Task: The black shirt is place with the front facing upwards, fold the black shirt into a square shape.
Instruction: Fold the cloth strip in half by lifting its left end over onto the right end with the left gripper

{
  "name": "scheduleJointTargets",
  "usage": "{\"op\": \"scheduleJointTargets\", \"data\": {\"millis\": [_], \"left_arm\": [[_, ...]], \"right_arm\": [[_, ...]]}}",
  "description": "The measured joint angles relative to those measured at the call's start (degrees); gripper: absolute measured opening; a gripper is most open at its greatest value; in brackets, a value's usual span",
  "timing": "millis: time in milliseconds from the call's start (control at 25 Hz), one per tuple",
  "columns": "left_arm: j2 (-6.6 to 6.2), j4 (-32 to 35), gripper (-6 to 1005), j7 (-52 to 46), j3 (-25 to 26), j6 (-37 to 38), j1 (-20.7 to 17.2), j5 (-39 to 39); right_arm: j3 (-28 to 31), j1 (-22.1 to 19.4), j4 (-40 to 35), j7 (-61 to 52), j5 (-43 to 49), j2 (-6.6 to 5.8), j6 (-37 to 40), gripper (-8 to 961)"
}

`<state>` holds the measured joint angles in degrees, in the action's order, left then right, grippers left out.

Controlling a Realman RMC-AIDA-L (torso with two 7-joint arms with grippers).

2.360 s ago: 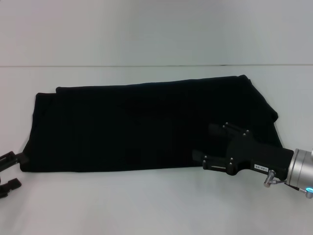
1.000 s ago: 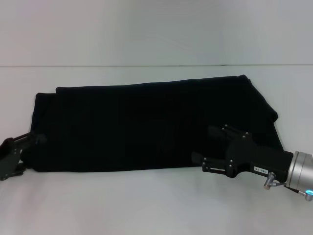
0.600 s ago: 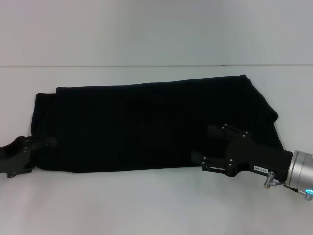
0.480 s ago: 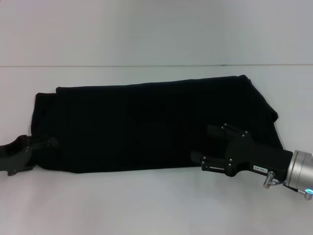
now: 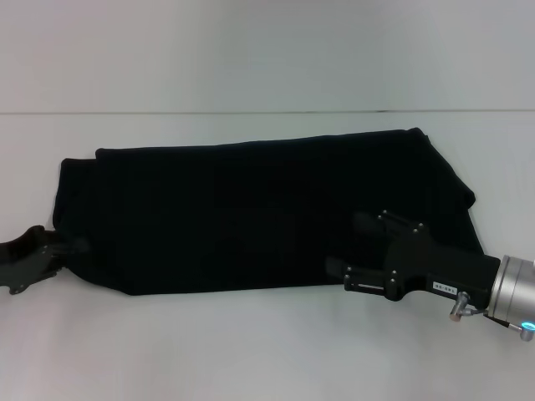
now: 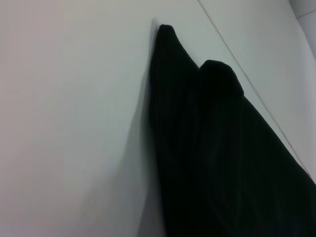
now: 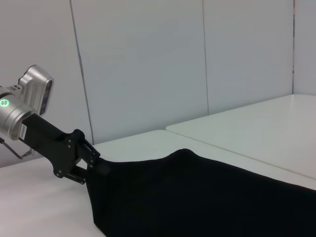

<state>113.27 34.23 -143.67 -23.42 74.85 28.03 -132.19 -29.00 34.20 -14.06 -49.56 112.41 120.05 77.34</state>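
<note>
The black shirt point(image 5: 251, 213) lies folded into a long band across the white table point(image 5: 251, 351); no lettering shows. My left gripper point(image 5: 73, 246) is at the shirt's near left corner, closing on the cloth. In the right wrist view the left gripper point(image 7: 90, 166) is closing on the corner of the shirt point(image 7: 207, 197). The left wrist view shows dark folds of shirt point(image 6: 222, 148) and bare white table. My right gripper point(image 5: 343, 244) rests over the shirt's near right edge with its fingers spread apart, open.
A seam point(image 5: 251, 112) runs across the white table behind the shirt. Bare table lies in front of the shirt and on both sides. Pale wall panels point(image 7: 148, 64) stand behind the left arm in the right wrist view.
My left gripper came in from the lower left to the shirt's near left corner and is closing on it. The right gripper has barely moved.
</note>
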Motion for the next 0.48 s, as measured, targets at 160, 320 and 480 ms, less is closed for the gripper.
{"op": "scheduleJointTargets", "data": {"millis": [160,320,480], "left_arm": [[-0.11,-0.20,195,-0.12,-0.03,-0.21,-0.04,0.00],[-0.08,-0.01,139,-0.14,-0.05,-0.39,-0.04,0.00],[-0.11,-0.06,84,-0.03,-0.05,-0.71,-0.04,0.00]], "right_arm": [[-0.13,0.03,0.00,-0.01,0.00,0.00,-0.14,930],[-0.44,0.04,0.00,-0.01,0.06,0.00,-0.14,929],[-0.67,0.03,0.00,-0.01,0.37,0.00,-0.12,929]]}}
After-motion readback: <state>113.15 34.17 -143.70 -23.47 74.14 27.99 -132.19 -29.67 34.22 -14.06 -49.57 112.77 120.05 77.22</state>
